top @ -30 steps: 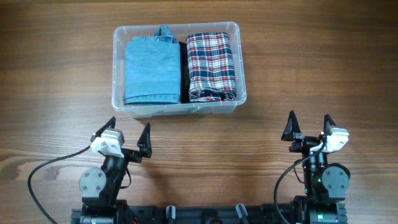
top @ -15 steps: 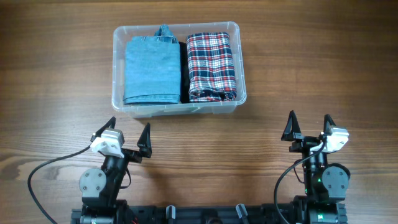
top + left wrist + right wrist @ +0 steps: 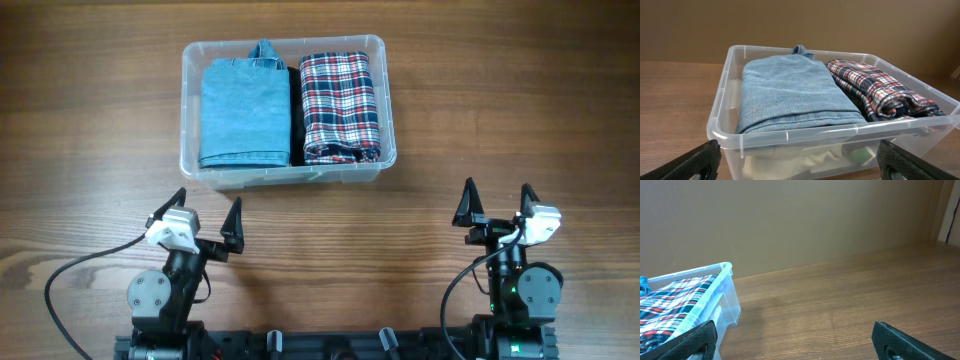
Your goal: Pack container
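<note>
The clear plastic container (image 3: 188,110) stands at the far middle-left of the table. A folded blue denim garment (image 3: 243,112) lies in its left half and a folded red, white and navy plaid garment (image 3: 340,106) in its right half, with something dark between them. The left wrist view shows the container (image 3: 720,125) close ahead, with the denim (image 3: 790,95), the plaid (image 3: 880,90) and pale fabric lower down behind the front wall. My left gripper (image 3: 207,213) is open and empty, just in front of the container. My right gripper (image 3: 496,203) is open and empty, off to the right.
Bare wooden table (image 3: 500,110) lies to the right of the container and in front of it. The right wrist view shows the container's corner (image 3: 725,287) at the left and open table (image 3: 840,310) up to a brown wall.
</note>
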`<action>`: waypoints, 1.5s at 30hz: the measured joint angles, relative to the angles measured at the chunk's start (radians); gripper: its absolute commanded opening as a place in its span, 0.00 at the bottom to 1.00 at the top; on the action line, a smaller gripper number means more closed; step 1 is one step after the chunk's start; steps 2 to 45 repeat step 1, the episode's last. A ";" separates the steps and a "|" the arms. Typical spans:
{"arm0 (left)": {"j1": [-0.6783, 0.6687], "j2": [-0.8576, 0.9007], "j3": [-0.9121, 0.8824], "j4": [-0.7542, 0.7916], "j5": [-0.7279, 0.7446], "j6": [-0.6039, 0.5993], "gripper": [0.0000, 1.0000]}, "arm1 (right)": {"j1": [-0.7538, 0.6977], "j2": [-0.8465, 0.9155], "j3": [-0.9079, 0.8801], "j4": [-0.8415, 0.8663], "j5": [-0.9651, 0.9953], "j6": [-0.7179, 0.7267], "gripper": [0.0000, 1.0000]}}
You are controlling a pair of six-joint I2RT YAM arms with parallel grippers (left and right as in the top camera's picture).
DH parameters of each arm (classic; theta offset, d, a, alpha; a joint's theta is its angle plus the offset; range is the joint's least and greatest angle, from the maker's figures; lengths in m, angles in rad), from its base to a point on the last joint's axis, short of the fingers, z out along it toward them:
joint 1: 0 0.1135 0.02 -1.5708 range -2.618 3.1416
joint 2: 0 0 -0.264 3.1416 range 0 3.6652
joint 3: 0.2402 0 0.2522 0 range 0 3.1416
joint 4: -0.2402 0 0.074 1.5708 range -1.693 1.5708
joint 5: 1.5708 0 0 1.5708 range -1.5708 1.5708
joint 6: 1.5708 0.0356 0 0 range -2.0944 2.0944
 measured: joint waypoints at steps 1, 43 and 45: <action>0.000 0.000 0.000 0.000 0.000 0.000 1.00 | 0.000 0.000 0.000 0.000 0.000 0.000 1.00; 0.000 0.000 0.000 0.000 0.000 0.000 1.00 | 0.000 0.000 0.000 0.000 0.000 0.000 1.00; 0.000 0.000 0.000 0.000 0.000 0.000 1.00 | 0.000 0.000 0.000 0.000 0.000 0.000 1.00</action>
